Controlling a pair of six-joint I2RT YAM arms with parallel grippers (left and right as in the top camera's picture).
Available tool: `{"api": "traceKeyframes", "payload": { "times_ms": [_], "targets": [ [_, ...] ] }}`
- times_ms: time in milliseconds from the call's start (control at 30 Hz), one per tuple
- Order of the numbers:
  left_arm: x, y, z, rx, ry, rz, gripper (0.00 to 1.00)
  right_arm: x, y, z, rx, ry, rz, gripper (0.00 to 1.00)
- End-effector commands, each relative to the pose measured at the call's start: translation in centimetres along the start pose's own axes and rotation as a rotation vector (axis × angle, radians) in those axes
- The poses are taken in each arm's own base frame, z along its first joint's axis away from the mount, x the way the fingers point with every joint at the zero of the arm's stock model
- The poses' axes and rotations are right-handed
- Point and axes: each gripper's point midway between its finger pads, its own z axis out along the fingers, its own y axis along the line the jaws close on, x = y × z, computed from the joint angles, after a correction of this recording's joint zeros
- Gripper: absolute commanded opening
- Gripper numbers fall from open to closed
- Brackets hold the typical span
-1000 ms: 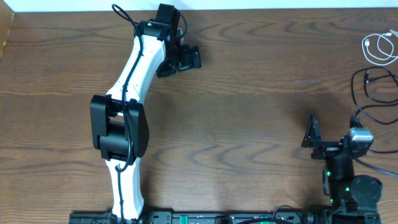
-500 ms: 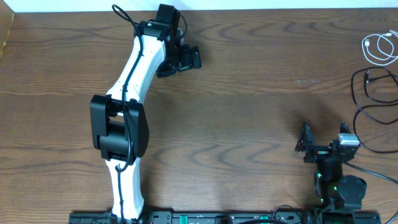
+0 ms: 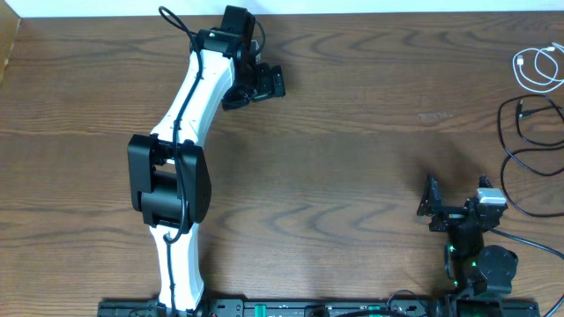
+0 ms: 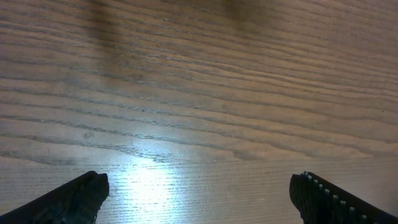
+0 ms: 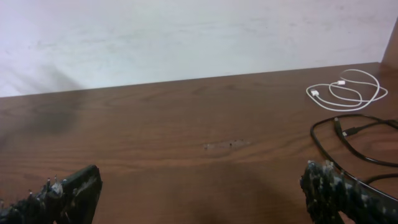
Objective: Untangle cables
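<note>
Two arms sit clear on the wide counter (image 3: 352, 132), probably because the sorting looks done: left claw (image 4: 199, 193) spread and empty at upper left, right claw (image 5: 199, 183) spread and empty at lower right. Against the right edge, the white cable (image 3: 538, 69) coils alone, the black cable (image 5: 347, 132) looped just below, not crossing.

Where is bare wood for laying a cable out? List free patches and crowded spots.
Free: the brown wooden table has a wide bare middle, between the white left arm and the open right gripper; also left of that arm. Crowded: the right edge, where the thin white cable coil and looped thin black cable lie.
</note>
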Motion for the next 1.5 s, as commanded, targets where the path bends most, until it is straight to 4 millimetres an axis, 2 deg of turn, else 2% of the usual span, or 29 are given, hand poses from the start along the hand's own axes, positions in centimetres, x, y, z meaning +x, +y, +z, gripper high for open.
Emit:
{"api": "traceKeyframes", "payload": {
  "times_ms": [0, 233, 333, 433, 700, 867, 933, 1033, 1100, 1200, 1333, 1467],
  "targets": [
    [0.3, 0.4, 0.7, -0.014, 0.016, -0.005, 0.98, 0.0, -0.1, 0.0, 0.008, -0.001, 0.011, 0.99],
    [0.1, 0.8, 0.7, -0.037, 0.006, 0.019, 0.98, 0.0, -0.1, 0.0, 0.008, -0.001, 0.011, 0.99],
    [-1.2, 4.0, 0.2, -0.235, -0.060, 0.103, 0.98, 0.0, -0.1, 0.0, 0.008, -0.001, 0.011, 0.99],
    [-1.9, 5.7, -0.4, -0.339, -0.096, 0.102, 0.98, 0.0, -0.1, 0.0, 0.008, -0.001, 0.011, 0.99],
    [-2.1, 5.5, -0.3, -0.328, -0.106, 0.090, 0.98, 0.0, -0.1, 0.0, 0.008, -0.001, 0.011, 0.99],
    [-4.3, 3.3, -0.1, -0.216, -0.194, 0.065, 0.98, 0.0, -0.1, 0.0, 0.008, -0.001, 0.011, 0.99],
    [-4.7, 3.1, -0.9, -0.210, -0.212, 0.071, 0.98, 0.0, -0.1, 0.0, 0.008, -0.001, 0.011, 0.99],
    [-5.1, 2.6, -2.9, -0.196, -0.255, 0.072, 0.98, 0.0, -0.1, 0.0, 0.008, -0.001, 0.011, 0.99],
    [-5.5, 2.0, -5.2, -0.180, -0.302, 0.077, 0.98, 0.0, -0.1, 0.0, 0.008, -0.001, 0.011, 0.99],
    [-5.8, 0.7, -9.7, -0.152, -0.394, 0.110, 0.98, 0.0, -0.1, 0.0, 0.008, -0.001, 0.011, 0.99],
    [-5.3, -0.6, -15.8, -0.113, -0.507, 0.133, 0.98, 0.0, -0.1, 0.0, 0.008, -0.001, 0.011, 0.99],
    [-4.0, -1.1, -20.0, -0.087, -0.584, 0.146, 0.98, 0.0, -0.1, 0.0, 0.008, -0.001, 0.011, 0.99]
  ]
}}
